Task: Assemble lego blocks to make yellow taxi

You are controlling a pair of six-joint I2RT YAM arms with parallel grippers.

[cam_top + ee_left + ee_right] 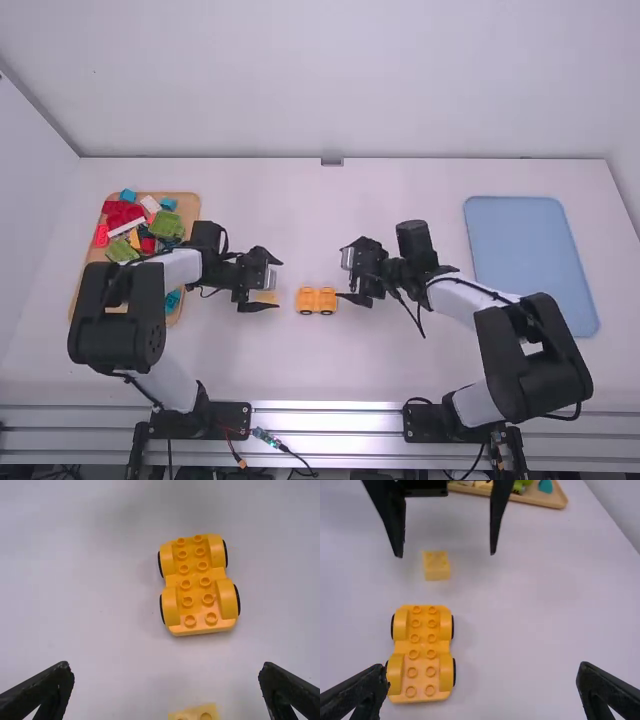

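Observation:
An orange-yellow wheeled car base (317,300) rests studs up on the table between the two grippers; it shows whole in the left wrist view (197,587) and the right wrist view (422,650). My left gripper (272,281) is open above a small pale yellow brick (265,297), left of the car base. That brick (436,566) lies apart from the car base, and a corner of the brick (197,713) appears between the left fingers (166,680). My right gripper (345,276) stands open at the car base's right, its wide-apart fingers (482,680) holding nothing.
On the left, a wooden tray (184,210) holds a pile of red, green, blue and white bricks, partly behind the left arm. A blue tray (530,262) lies on the right, beyond the right arm's forearm.

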